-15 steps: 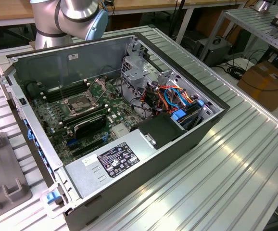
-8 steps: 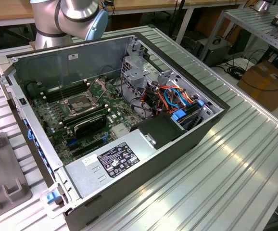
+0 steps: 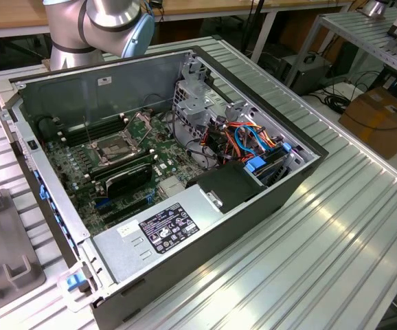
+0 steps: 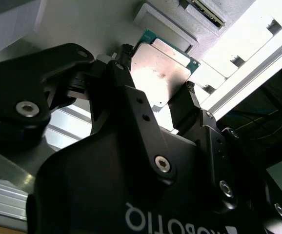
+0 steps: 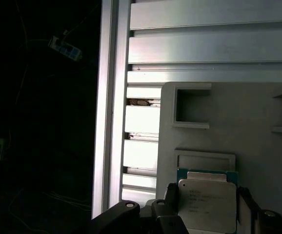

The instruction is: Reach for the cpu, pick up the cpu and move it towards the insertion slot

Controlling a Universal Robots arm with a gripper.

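Seen in the exterior view, inside the open computer case [image 3: 219,251] on the slatted desk [image 3: 336,227]: insertion slot [image 3: 114,148] left of the cables [image 3: 243,141], uncovered from above. In the first wrist view, right of the desk's dark edge: pincer [image 5: 207,201] pinching the cpu [image 5: 207,212] by opposite edges, over a gray tray [image 5: 258,122].

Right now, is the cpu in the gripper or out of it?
In: both wrist views show the cpu between the black fingers of the gripper, one against each side edge. Lifted or not: cannot tell.
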